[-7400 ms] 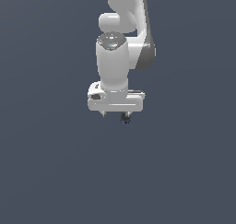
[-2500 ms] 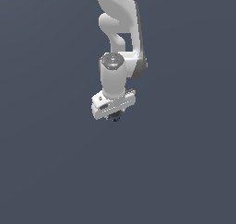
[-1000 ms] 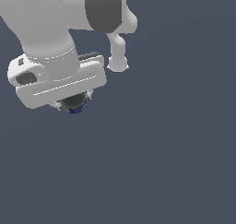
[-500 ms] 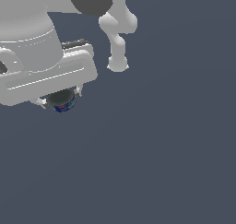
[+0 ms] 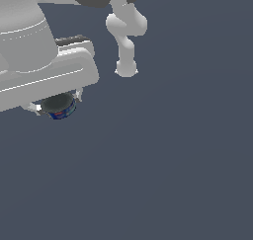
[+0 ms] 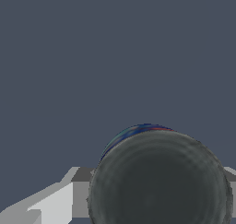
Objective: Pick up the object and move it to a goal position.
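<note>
The object is a small squat can (image 5: 59, 107) with a dark grey top and a blue side bearing red-white marks. It hangs under the big white hand at the exterior view's left, held between the fingers of my gripper (image 5: 57, 105), which is shut on it. In the wrist view the can (image 6: 159, 181) fills the near part of the picture, its dark round top facing the camera, with one grey-white finger (image 6: 60, 200) beside it. The other finger is mostly cut off by the picture's right edge.
The white arm's base column (image 5: 126, 41) stands behind on the flat dark grey floor (image 5: 173, 175). Nothing else lies in view.
The arm with the can has swung from the picture's middle toward the camera and the exterior view's left, and looms much larger. The can stays in the grip.
</note>
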You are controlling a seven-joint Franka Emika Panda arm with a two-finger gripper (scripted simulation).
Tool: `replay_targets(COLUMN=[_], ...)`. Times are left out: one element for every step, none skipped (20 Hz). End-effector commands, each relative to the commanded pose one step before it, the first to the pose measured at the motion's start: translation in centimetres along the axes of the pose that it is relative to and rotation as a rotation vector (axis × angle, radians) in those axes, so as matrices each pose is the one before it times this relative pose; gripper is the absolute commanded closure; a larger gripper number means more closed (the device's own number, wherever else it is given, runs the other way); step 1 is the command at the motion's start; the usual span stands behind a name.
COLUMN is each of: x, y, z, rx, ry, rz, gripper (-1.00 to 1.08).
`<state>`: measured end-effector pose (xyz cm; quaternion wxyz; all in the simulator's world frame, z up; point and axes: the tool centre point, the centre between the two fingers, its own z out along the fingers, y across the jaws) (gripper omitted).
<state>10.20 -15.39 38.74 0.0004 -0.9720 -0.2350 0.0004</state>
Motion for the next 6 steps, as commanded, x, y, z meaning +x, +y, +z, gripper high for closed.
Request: replay_targets(x=[0.072,0.017,0.013,0.010,0.006,0.002], y=[0.130,0.031,0.023,0.016,0.009,0.003], z=[-0.246,-0.037,-0.027,-0.018,-0.010,-0.003], rx=[-0.00068,0.00000,0.00000,0.00000,0.00000,0.00000], ry=[0.00086,0.00000,0.00000,0.00000,0.00000,0.00000], rz=[-0.00018,0.00000,0.00000,0.00000,0.00000,0.00000], gripper=[1.08,1.08,1.08,1.08,1.08,1.08])
